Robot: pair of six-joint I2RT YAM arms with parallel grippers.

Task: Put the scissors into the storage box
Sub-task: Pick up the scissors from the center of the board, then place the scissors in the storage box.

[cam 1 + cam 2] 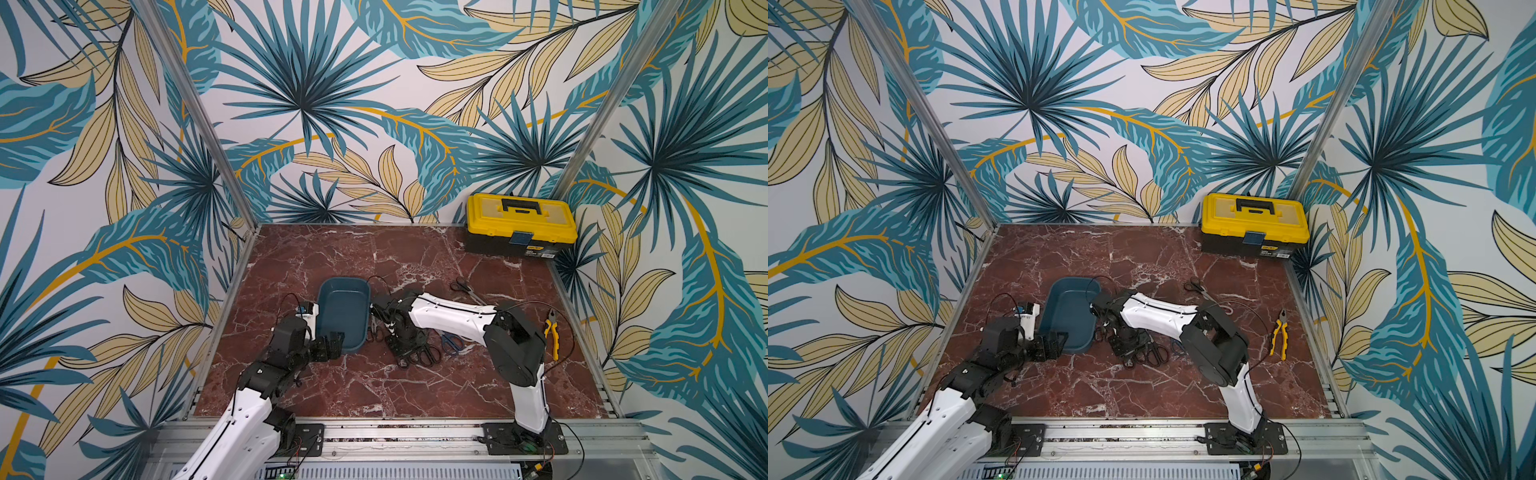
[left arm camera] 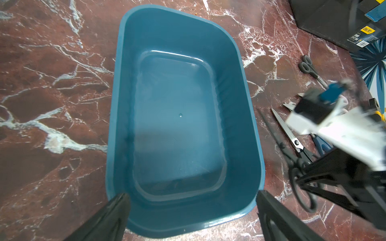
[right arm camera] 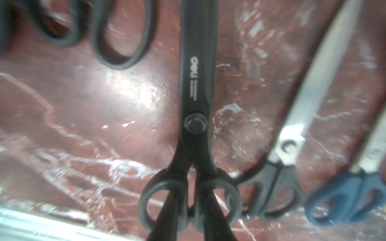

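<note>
Black scissors [image 3: 195,100]: blades shut, on or just above the marble tabletop [image 1: 332,386], which of the two cannot be told; just beside the storage box, not in it
Right gripper [image 3: 188,221]: clenched on the neck where the two finger loops meet; the hold sits well behind the pivot, so the blades will likely droop
Neighbours: a steel-bladed black-handled pair [image 3: 292,129] and a blue-handled pair [image 3: 344,200] lie close alongside; a straight vertical lift should avoid snagging their loops
Storage box [image 2: 246,104]: upright, empty
Left gripper [image 2: 192,194]: jaws spread wide, astride the box's near end; contact with its walls cannot be told
Placement: carry over the rim; align the blades with the box's long side; release low
</note>
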